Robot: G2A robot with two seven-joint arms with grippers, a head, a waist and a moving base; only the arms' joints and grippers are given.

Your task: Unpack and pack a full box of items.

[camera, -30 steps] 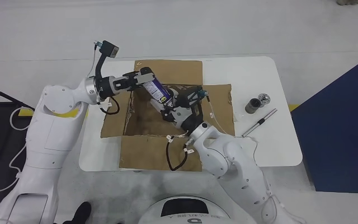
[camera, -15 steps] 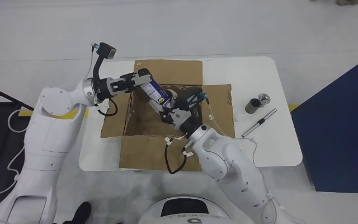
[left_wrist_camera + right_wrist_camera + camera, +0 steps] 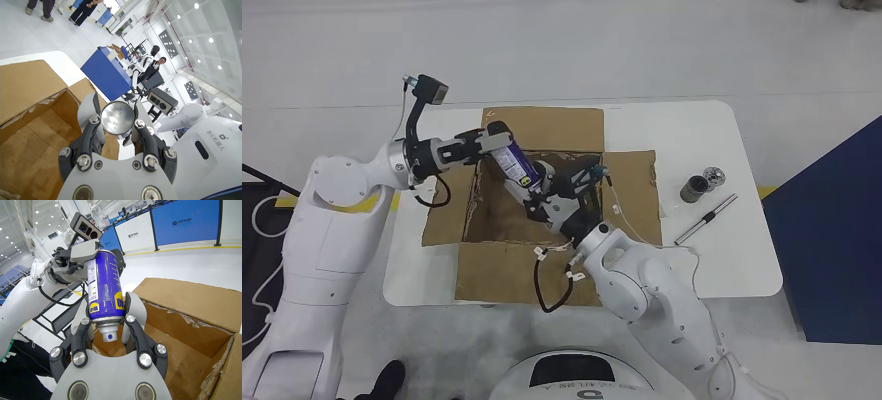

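Table is carrying one cardboard box, flaps spread and its visible floor showing bare, so unpacking is looking nearly done, with repacking all ahead. One spray can is hanging tilted over the opening, the left gripper pinching its base and the right gripper pinching its nozzle end. Lying well apart from the box: one metal rod and two small metal cylinders, likely already unpacked.

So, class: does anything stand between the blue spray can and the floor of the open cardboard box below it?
Nothing visible does. The blue metal spray can hangs over the open brown cardboard box, with the left gripper at its base and the right gripper at its nozzle end. The visible box floor is bare.
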